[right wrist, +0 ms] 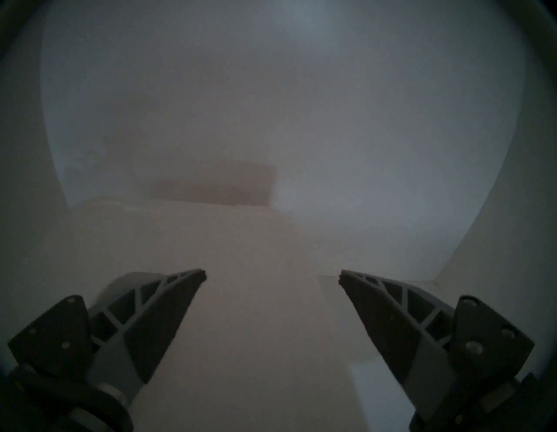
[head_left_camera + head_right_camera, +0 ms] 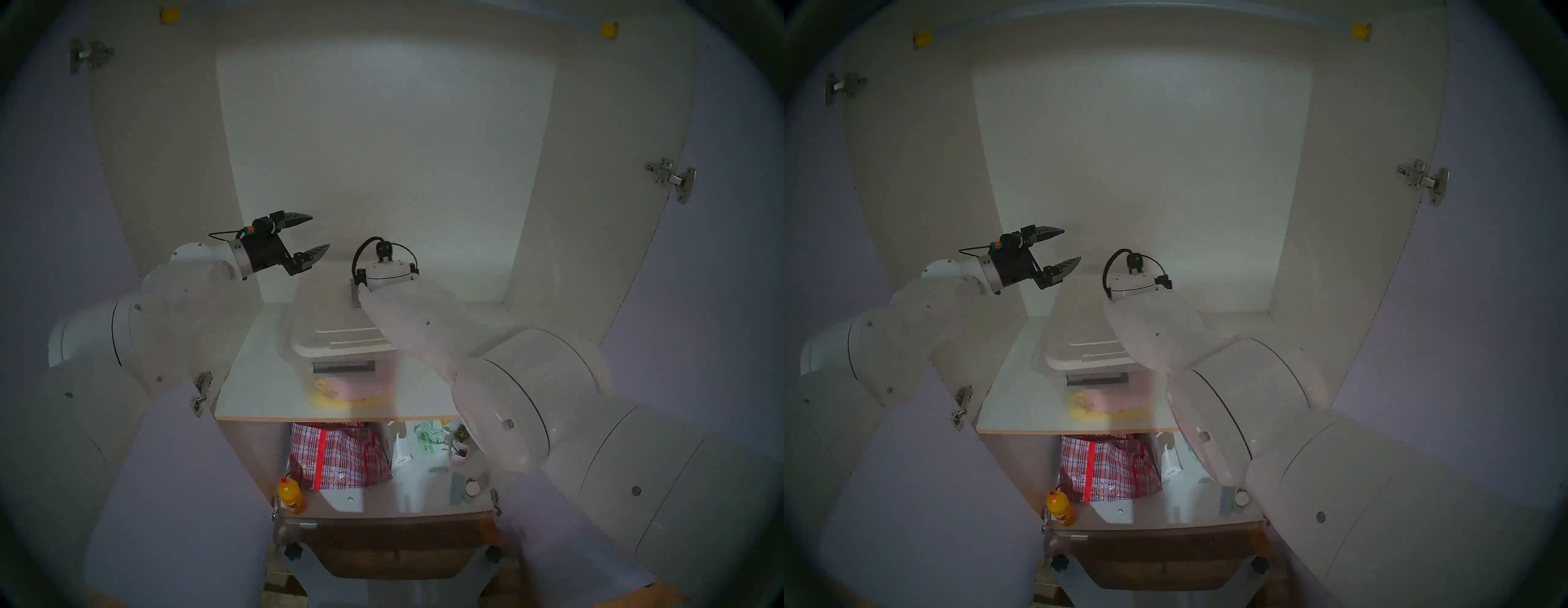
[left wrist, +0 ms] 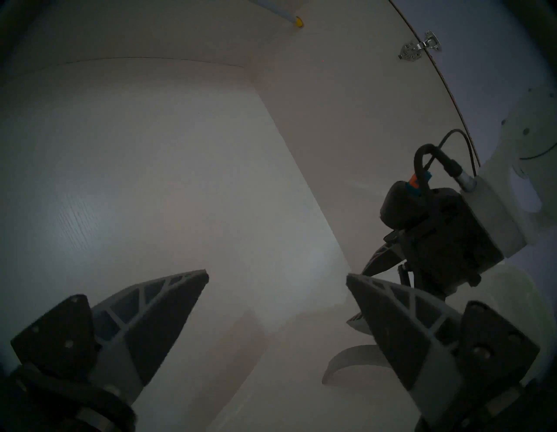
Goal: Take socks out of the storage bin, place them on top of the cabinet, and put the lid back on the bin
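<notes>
right fingers (image 1: 391, 313) spread wide, empty, left fingers (image 3: 168, 310) likewise

White arms (image 2: 140, 327), black ribbed hands (image 2: 316, 235), black cables (image 2: 360, 250).

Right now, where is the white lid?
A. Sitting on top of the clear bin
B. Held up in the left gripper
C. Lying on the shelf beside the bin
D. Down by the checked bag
A: the lid rests on the bin, and the open left gripper is empty, off to its left.
</notes>
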Tool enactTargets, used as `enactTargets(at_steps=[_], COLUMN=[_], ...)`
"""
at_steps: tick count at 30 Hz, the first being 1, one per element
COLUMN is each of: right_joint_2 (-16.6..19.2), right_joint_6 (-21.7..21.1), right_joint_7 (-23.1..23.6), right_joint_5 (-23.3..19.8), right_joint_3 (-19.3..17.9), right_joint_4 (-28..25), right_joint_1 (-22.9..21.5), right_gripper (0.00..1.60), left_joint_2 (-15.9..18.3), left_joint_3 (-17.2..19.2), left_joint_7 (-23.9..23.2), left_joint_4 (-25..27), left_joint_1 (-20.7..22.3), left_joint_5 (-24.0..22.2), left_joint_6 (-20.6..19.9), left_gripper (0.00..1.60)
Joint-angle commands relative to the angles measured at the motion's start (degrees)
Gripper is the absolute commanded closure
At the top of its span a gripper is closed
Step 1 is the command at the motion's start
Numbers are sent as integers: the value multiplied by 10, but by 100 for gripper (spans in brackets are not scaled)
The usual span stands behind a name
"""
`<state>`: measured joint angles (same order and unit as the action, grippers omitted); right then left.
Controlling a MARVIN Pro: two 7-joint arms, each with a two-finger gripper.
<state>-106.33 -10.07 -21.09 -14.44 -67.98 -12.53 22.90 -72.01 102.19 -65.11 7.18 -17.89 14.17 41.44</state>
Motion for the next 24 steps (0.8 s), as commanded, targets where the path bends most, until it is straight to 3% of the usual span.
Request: enactTargets(at_steps=[1,10,24], right_joint_2=[21,64,93], right_joint_6=[15,23,28], right_joint_7=[-2,11,37], right_joint_5=[-1,-15,-42], right_joint_3=[-5,-24,-67], right_joint_4=[-15,-20,-26], right_joint_1=[-24,-23,-26], right_gripper=[0,0,0], left_joint_2=[-2,-3,-5], left_joint_3=[6,7,10], left_joint_7=[-1,4,11], left_joint_4=[13,13,13], left_joint_1=[23,22,22], left_joint_5=[-6,-6,-5], left_joint_6=[6,11,17], left_gripper=[0,0,0])
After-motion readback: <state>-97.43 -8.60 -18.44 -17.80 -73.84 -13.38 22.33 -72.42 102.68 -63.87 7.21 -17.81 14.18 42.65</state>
